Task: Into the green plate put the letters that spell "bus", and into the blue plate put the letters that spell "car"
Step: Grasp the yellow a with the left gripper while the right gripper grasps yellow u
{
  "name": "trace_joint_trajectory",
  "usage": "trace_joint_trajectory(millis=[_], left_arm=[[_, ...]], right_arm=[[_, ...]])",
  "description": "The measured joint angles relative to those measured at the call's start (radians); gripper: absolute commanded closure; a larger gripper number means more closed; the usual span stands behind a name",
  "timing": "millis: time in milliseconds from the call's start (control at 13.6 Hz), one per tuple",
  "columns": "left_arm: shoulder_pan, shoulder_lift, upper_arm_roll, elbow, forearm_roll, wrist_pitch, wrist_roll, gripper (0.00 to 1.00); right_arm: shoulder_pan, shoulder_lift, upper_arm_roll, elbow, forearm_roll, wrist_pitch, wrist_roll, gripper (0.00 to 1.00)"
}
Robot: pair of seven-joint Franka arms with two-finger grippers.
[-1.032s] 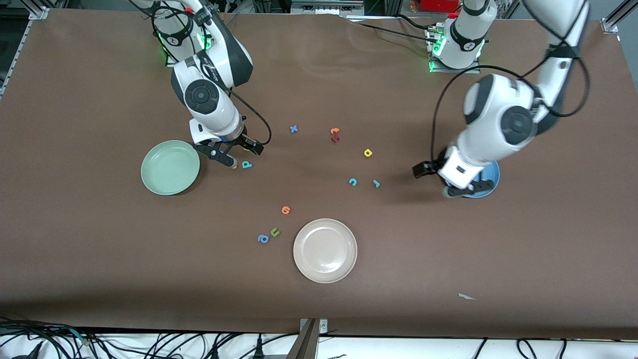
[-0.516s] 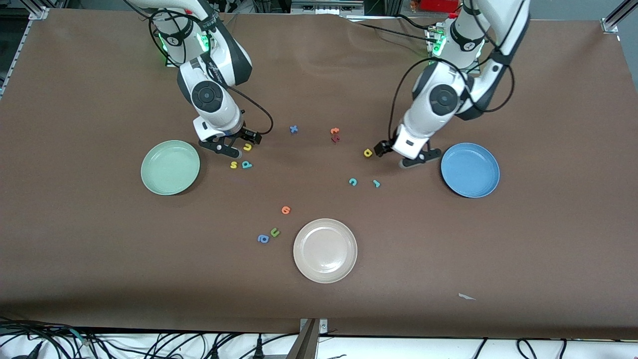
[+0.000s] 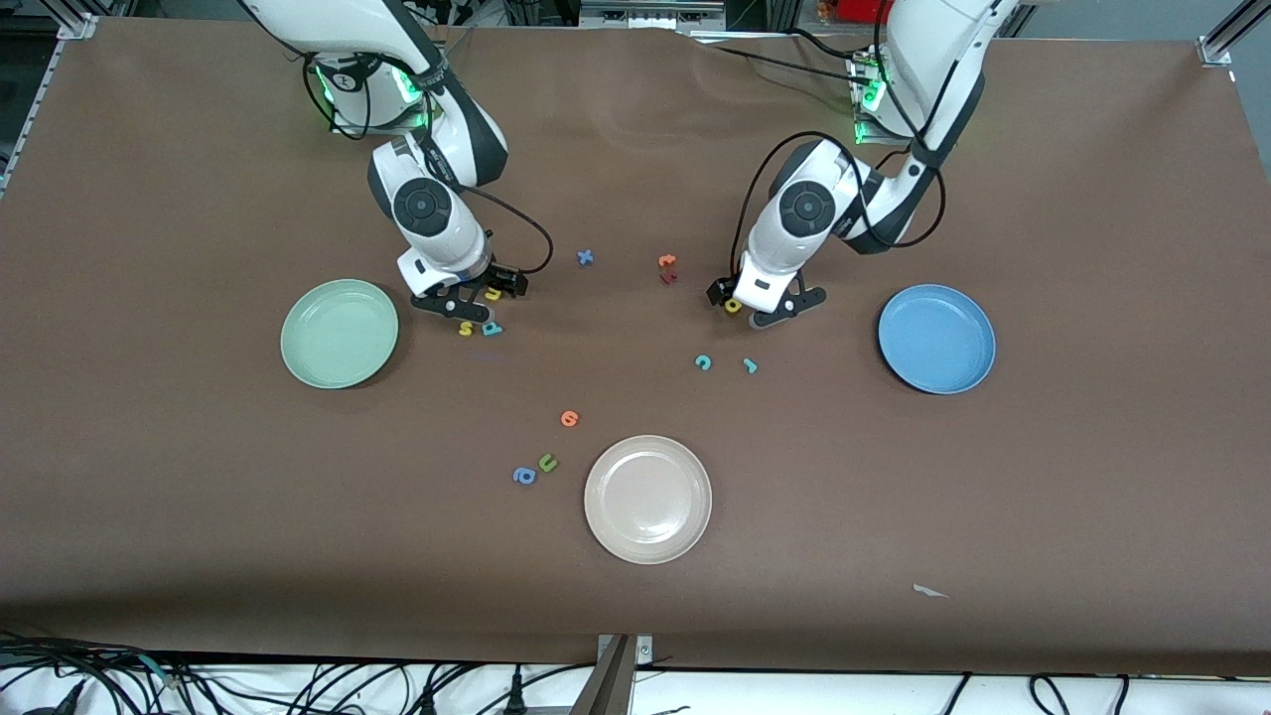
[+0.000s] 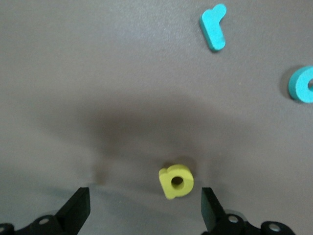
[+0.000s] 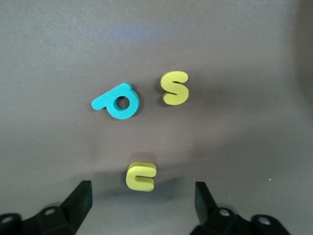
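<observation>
The green plate [image 3: 340,333] lies toward the right arm's end of the table and holds nothing. Beside it lie the yellow u [image 3: 493,294] [image 5: 141,176], the yellow s [image 3: 465,328] [image 5: 175,87] and the teal b [image 3: 492,329] [image 5: 117,102]. My right gripper [image 3: 480,295] [image 5: 142,203] hangs open low over the u, one finger on each side of it. The blue plate [image 3: 936,339] sits bare toward the left arm's end. My left gripper [image 3: 747,303] [image 4: 144,213] is open and straddles the yellow a [image 3: 733,305] [image 4: 176,181]. The teal c [image 3: 703,362] [image 4: 303,84] and teal r [image 3: 750,365] [image 4: 214,27] lie nearer the front camera.
A beige plate [image 3: 647,500] sits near the front edge, with a green u [image 3: 547,462], a blue a [image 3: 524,476] and an orange letter [image 3: 569,418] beside it. A blue x [image 3: 585,257] and orange and red letters [image 3: 667,268] lie mid-table. A paper scrap [image 3: 928,591] lies by the front edge.
The left arm swung from over the blue plate to over the yellow a. The right gripper came down lower over the u, beside the green plate.
</observation>
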Motion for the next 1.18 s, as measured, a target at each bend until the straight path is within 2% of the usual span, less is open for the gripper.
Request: trace_joint_trajectory(millis=[295,516,590,737,959,1032,1180], left_arm=[[0.000,0.026,0.001,0.037,0.011,0.000,-0.015,0.03],[0.000,0.026,0.001,0.037,0.026,0.000,-0.022,0.13],[0.000,0.026,0.001,0.037,0.026,0.000,-0.023,0.21],[-0.001,0.026,0.001,0.037,0.026,-0.001,-0.029,0.28],[-0.012,0.026,0.001,0.038,0.027,-0.001,-0.041,0.42],[-0.013,0.026,0.001,0.038,0.027,-0.001,-0.044,0.46],[-0.014,0.024,0.001,0.043,0.027,-0.002,-0.046,0.54]], right_arm=[[0.000,0.004,0.000,-0.001,0.000,0.011,-0.002,0.31],[0.000,0.007,0.000,-0.002,0.000,0.026,-0.003,0.51],[0.000,0.008,0.000,-0.002,0.000,0.028,-0.004,0.57],[0.000,0.010,0.000,-0.002,0.000,0.029,-0.004,0.62],[0.000,0.011,0.000,-0.002,0.000,0.031,-0.006,0.88],[0.000,0.010,0.001,-0.002,0.000,0.033,-0.006,0.93],[0.000,0.010,0.001,-0.002,0.000,0.033,-0.006,0.94]])
